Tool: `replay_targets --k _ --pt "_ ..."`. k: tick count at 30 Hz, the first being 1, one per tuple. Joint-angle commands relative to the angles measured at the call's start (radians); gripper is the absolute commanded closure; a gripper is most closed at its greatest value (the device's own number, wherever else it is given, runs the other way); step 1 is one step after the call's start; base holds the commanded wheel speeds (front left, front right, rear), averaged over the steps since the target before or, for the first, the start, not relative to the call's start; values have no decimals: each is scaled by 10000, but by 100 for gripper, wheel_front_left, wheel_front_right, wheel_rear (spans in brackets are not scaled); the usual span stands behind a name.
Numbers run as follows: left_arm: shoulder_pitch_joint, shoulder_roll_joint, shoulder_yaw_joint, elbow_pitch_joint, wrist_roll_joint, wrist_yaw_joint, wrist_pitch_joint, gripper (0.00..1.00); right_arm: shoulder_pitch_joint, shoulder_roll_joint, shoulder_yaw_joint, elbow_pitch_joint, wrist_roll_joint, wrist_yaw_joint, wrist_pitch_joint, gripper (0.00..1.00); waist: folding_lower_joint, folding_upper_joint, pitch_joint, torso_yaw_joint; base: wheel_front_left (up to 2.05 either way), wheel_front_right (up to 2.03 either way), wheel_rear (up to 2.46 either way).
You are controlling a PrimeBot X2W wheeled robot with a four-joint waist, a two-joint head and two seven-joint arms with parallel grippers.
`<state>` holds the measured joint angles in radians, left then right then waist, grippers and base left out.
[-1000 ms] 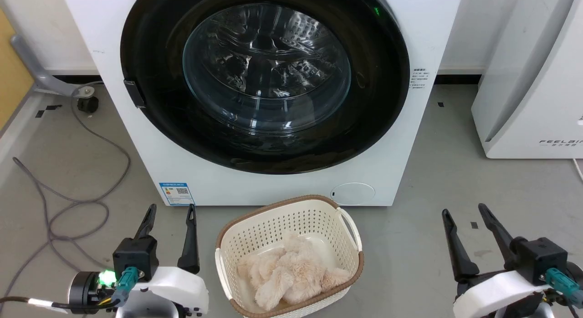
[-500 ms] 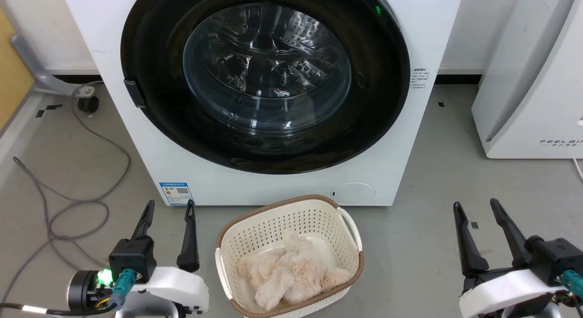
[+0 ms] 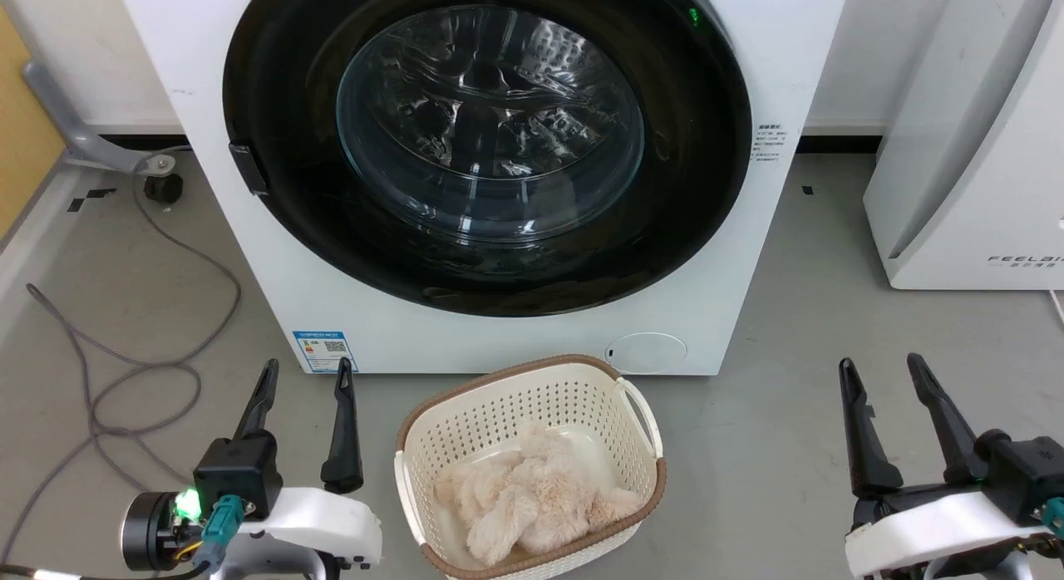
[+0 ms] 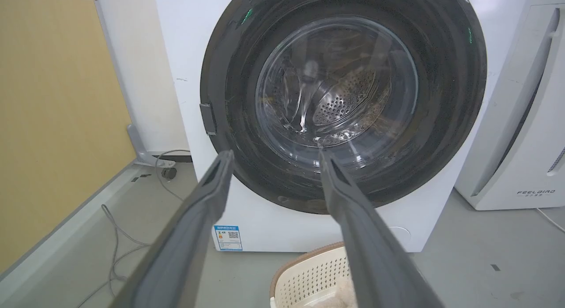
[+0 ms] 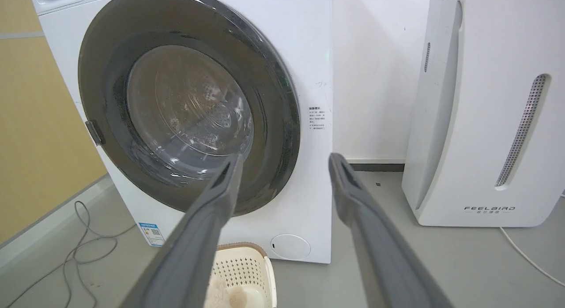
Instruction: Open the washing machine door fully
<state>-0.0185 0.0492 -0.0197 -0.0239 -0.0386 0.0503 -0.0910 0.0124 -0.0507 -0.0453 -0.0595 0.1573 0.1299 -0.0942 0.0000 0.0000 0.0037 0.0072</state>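
The large round glossy black washing machine door (image 3: 486,148) sits shut in the big white washing machine (image 3: 249,297). The cream perforated plastic basket (image 3: 499,372) at its 6 o'clock (just below) could snag our reaching arm. Our left pincer (image 3: 307,364) at 7 and right pincer (image 3: 879,361) at 5 gape wide, empty.

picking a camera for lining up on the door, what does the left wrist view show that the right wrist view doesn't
Left wrist view: the left gripper, open; the washing machine door nearly head-on; a grey bracket at the wall foot. Right wrist view: the right gripper, open; the door at a slant; a small text label beside it; the FEELBIRD appliance's long vent slot. Both: the door shut, the blue label, the basket.
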Motion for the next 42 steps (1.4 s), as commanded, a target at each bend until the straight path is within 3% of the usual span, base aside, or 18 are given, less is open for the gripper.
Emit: replay_targets --k 1,18,20,21,23,29,42 --pt "172 6 -26 -41 -40 52 -128 0 92 2 -37 -78 92 3 -96 0 0 0 2 2 0 0 0" --pt "259 7 -139 -119 -76 177 -483 0 189 3 -108 45 -29 4 -451 0 0 0 18 58 0 0 0" --pt "270 7 -145 -125 -95 192 -525 0 184 3 -127 39 -32 4 -493 80 0 0 21 65 0 0 0" --pt "276 7 -148 -127 -103 199 -545 0 180 3 -143 33 -27 4 -514 100 0 0 23 68 0 0 0" --pt "287 8 -151 -129 -123 213 -587 0 168 3 -163 42 90 5 -556 100 0 0 26 70 0 0 0" --pt "336 8 -197 -138 -209 260 -754 0 -23 3 -224 297 2641 5 -722 100 0 0 34 75 0 0 0" --pt "420 9 -245 -172 -357 354 -1026 0 -160 4 88 996 9178 6 -994 100 0 0 38 109 0 0 0"
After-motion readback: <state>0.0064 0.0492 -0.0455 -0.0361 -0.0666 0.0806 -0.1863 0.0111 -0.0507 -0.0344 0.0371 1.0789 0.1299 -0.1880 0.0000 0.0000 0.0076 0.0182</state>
